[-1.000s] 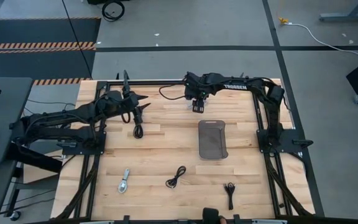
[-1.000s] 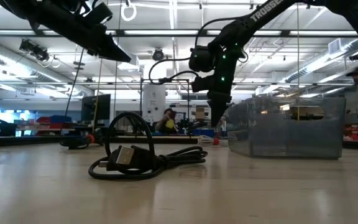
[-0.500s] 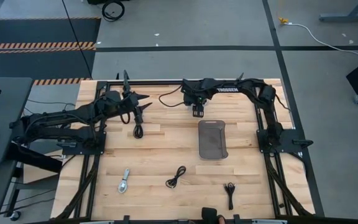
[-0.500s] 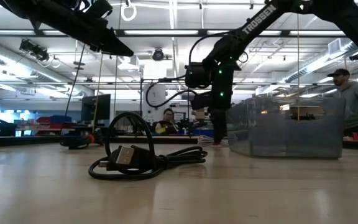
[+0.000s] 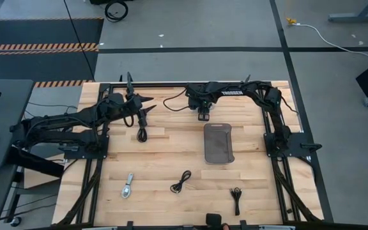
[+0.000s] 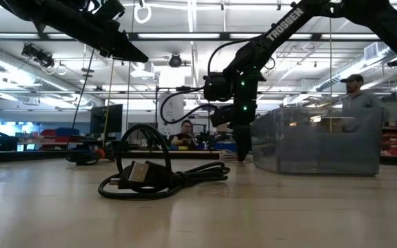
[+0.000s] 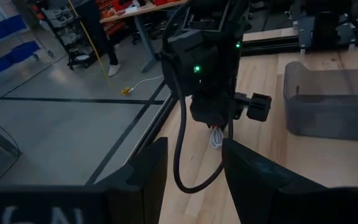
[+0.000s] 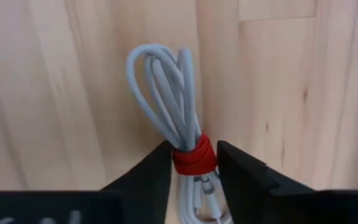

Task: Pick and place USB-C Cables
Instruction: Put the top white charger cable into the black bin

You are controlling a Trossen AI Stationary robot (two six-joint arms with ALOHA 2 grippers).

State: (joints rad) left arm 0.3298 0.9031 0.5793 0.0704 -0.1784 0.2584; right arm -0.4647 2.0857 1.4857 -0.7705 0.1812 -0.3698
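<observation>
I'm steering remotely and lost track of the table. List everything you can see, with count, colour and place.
White cable: one, white with a red tie, far side of the table, between the right gripper's fingers.
Black cables: three; one near the left gripper, one in the near middle, one at the near right.
Silver cable: one, near left.
Tray: one, grey translucent, right of centre; nothing shows in it.
Table: one, light wood.
People: at least two, in the room beyond the table.
Left gripper: open, raised over the far left, waiting.
Right gripper: down over the white cable, fingers either side of its red tie.
</observation>
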